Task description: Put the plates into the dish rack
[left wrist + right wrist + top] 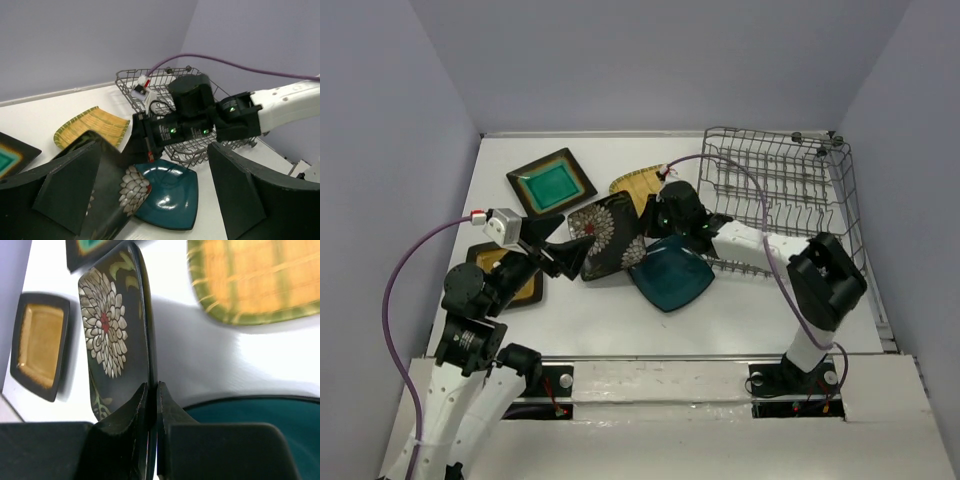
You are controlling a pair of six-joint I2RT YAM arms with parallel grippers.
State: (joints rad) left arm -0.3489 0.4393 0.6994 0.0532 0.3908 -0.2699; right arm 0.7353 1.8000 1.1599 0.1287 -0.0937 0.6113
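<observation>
My right gripper [152,387] is shut on the rim of the black floral plate [107,330], which stands tilted up on edge. From above, that gripper [655,222] grips the floral plate [608,237] at its right edge. The plain teal plate [672,272] lies flat just beside it. The yellow ribbed plate [638,186] lies behind it. The dark-rimmed teal-centre plate [550,182] sits at the back left. The mustard-centre plate [510,275] is partly hidden under my left arm. My left gripper [565,255] hangs open by the floral plate's left side, holding nothing. The dish rack [780,195] stands at the back right.
The rack's left side [200,150] is close to the right of the right gripper and the teal plate [170,195]. Purple cables loop over both arms. Grey walls close in the table on three sides.
</observation>
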